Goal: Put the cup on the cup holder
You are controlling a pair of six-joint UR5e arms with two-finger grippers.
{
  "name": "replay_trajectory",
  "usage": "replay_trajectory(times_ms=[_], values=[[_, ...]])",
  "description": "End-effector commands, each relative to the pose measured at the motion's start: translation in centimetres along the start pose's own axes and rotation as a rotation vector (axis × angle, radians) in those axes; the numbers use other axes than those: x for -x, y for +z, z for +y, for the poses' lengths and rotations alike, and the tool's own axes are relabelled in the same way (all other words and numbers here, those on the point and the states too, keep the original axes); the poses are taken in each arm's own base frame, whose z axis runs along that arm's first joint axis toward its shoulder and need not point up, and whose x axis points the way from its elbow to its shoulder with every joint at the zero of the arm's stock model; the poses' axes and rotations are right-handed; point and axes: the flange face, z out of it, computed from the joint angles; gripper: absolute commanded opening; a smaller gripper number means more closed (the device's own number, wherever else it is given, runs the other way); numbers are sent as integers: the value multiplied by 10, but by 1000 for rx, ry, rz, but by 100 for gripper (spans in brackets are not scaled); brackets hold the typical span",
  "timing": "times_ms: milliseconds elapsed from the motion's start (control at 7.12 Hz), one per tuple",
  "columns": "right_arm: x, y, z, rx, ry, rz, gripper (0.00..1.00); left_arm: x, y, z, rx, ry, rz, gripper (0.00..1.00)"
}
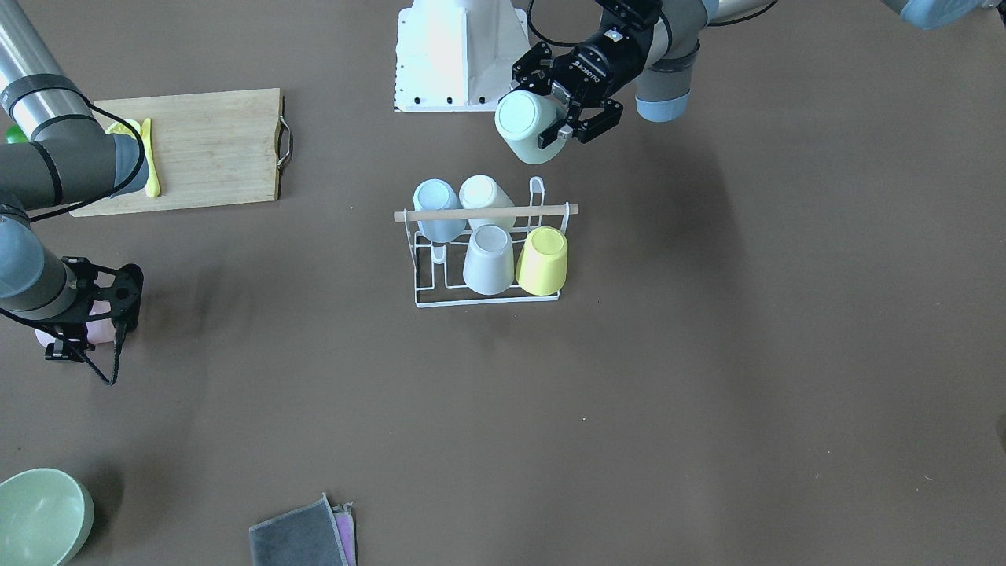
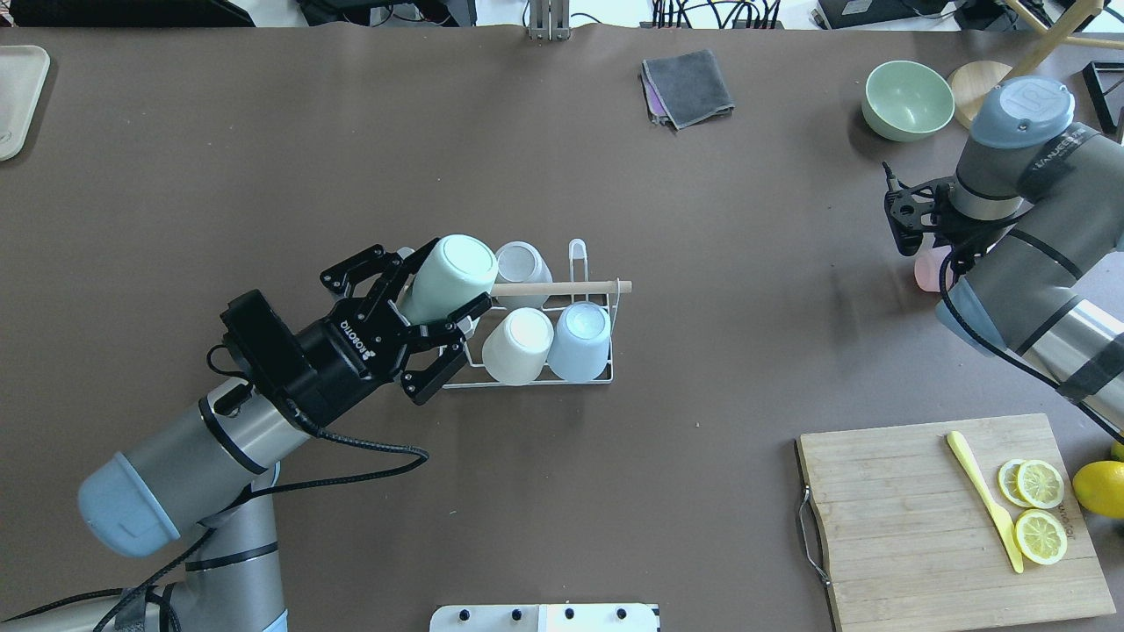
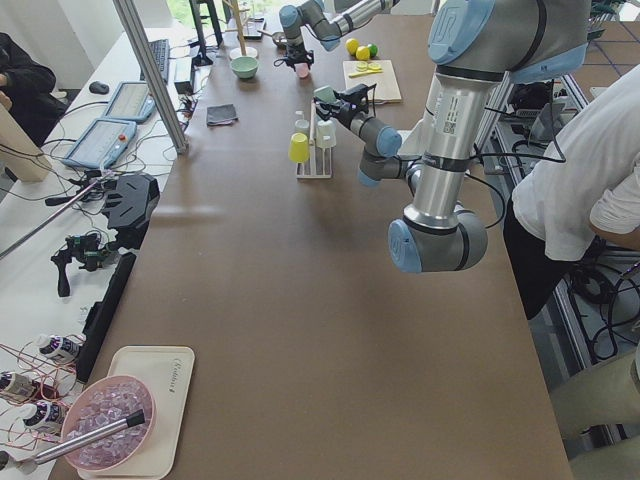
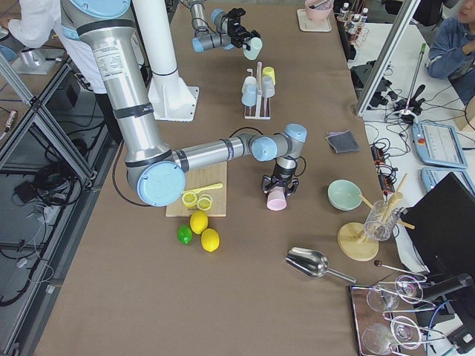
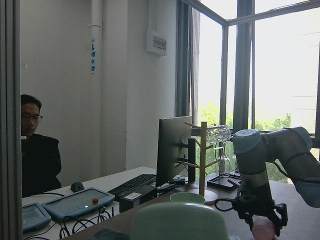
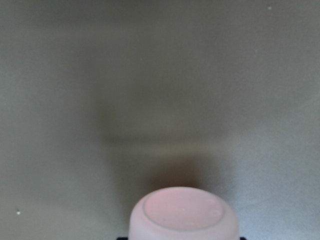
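Note:
The cup holder (image 1: 487, 300) is a white wire rack with a wooden rod (image 1: 486, 212) across its top, at the table's middle. It also shows in the overhead view (image 2: 527, 382). It carries a light blue cup (image 1: 438, 211), two white cups (image 1: 489, 261) and a yellow cup (image 1: 542, 261), all upside down. My left gripper (image 2: 443, 285) is shut on a pale green cup (image 2: 455, 274), tilted, above the rack's end nearest my left arm (image 1: 528, 126). My right gripper (image 1: 90, 334) points down, closing around a pink cup (image 2: 929, 270) far to the right.
A wooden cutting board (image 2: 948, 518) holds lemon slices (image 2: 1039, 509) and a yellow knife (image 2: 983, 500). A whole lemon (image 2: 1102, 487) lies beside it. A green bowl (image 2: 907, 99) and a grey cloth (image 2: 688, 86) lie at the far edge. My white base plate (image 1: 460, 55) is in front of the rack.

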Motion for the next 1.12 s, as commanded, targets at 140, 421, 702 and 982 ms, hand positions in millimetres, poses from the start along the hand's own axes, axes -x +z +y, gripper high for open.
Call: replay_trajectory(times_ms=[140,421,702,982], values=[[-8,-26,29,-36,66,17,0,0,-10,27,-21,30,9,0],[-13,-43,54,-121,146,-5,0,-1,-7,39,-5,37,8,0],[-14,-63,49,-225,273,-37,0,0,4,51,-6,38,-69,0],[-17,-99,34,-346,431,-92,0,1,3,53,-11,37,-68,0]])
